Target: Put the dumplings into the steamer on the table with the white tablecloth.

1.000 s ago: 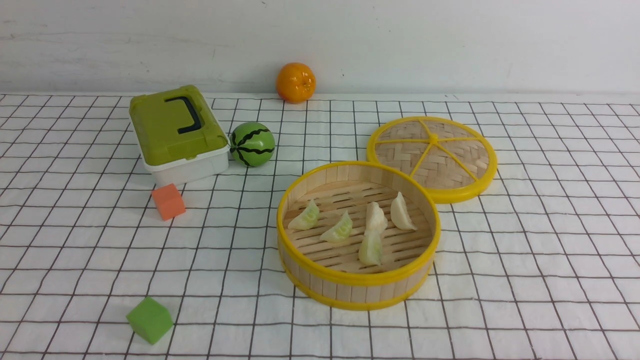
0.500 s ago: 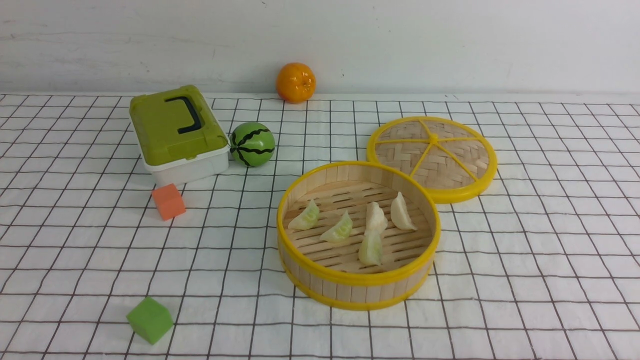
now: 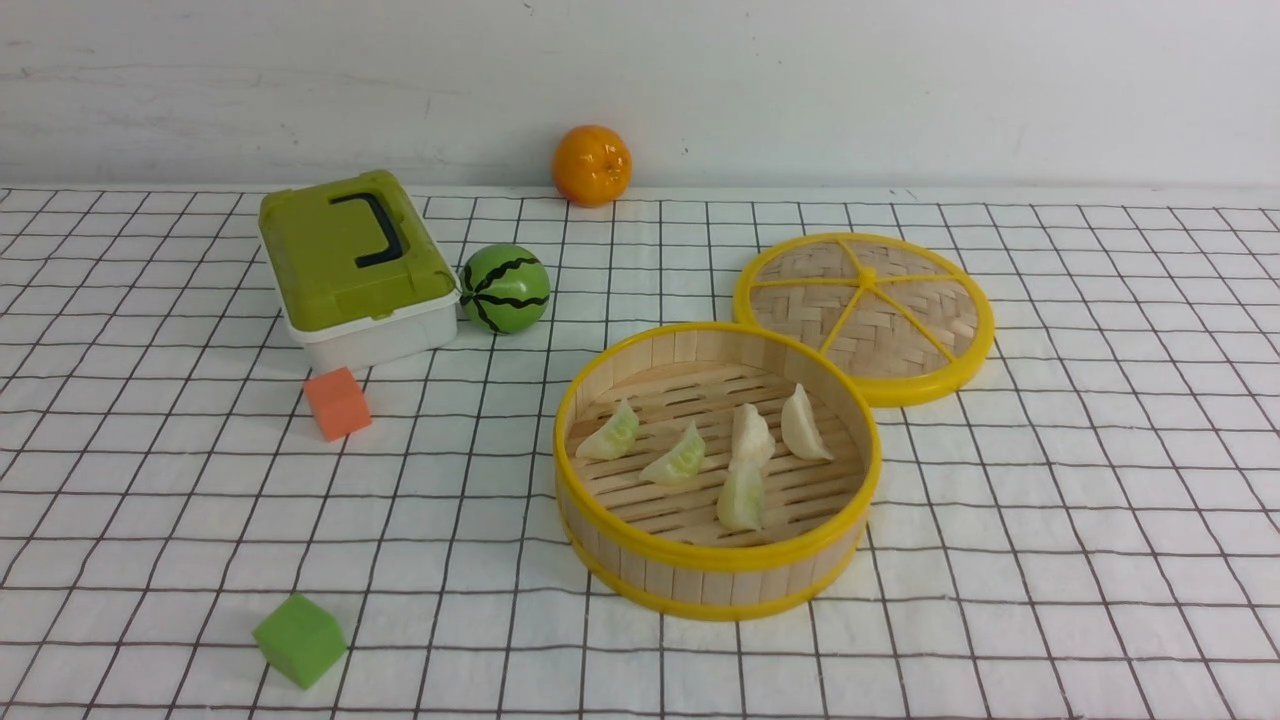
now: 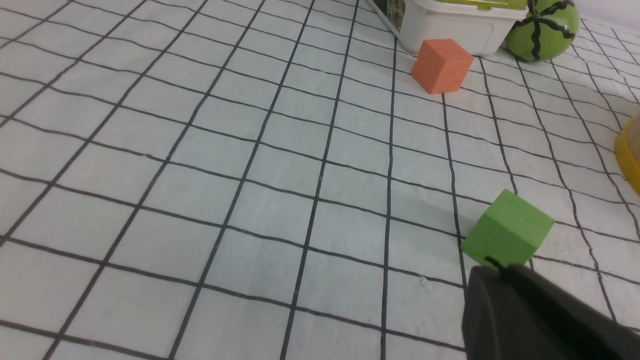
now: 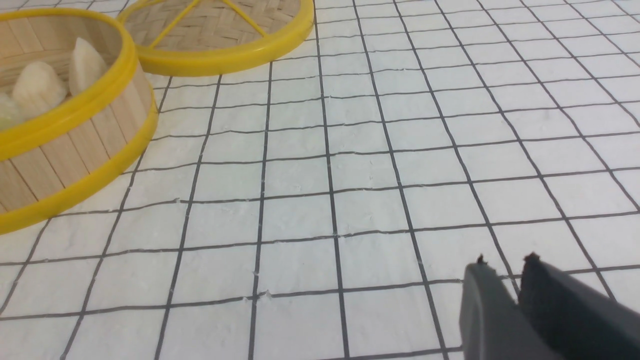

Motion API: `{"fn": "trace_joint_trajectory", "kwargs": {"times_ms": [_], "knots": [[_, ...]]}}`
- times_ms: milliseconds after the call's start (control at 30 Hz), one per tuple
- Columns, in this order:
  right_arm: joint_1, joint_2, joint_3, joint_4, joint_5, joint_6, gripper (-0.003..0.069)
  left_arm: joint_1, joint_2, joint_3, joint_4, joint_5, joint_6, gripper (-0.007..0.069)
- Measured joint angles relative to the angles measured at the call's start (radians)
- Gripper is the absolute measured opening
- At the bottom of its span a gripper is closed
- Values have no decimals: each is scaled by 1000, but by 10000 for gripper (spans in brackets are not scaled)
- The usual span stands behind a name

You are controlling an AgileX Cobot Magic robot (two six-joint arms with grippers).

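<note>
The steamer (image 3: 715, 557) stands right of centre on the white tablecloth (image 3: 1050, 500) that covers the table. Several dumplings lie on its slatted floor: pale green ones (image 3: 610, 432) (image 3: 678, 458) (image 3: 741, 497) and cream-white ones (image 3: 750, 436) (image 3: 803, 424). The right wrist view shows the steamer wall (image 5: 75, 145) with two white dumplings (image 5: 37, 90) inside. Neither arm shows in the front view. My left gripper (image 4: 500, 267) is shut and empty, just short of the green cube. My right gripper (image 5: 505, 262) is partly open and empty above bare cloth, well away from the steamer.
The flat woven lid (image 3: 865, 315) lies behind the steamer on the right. A green cube (image 3: 299, 639) sits at front left and an orange cube (image 3: 337, 402) farther back. A green-lidded box (image 3: 350, 265), a watermelon ball (image 3: 505, 288) and an orange (image 3: 592, 165) stand at the back.
</note>
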Motion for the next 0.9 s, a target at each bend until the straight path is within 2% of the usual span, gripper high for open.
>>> {"fn": "trace_joint_trajectory", "kwargs": {"times_ms": [900], "knots": [[0,0,0,0,0,0,125,0,0,0,0,0,0,8]]}}
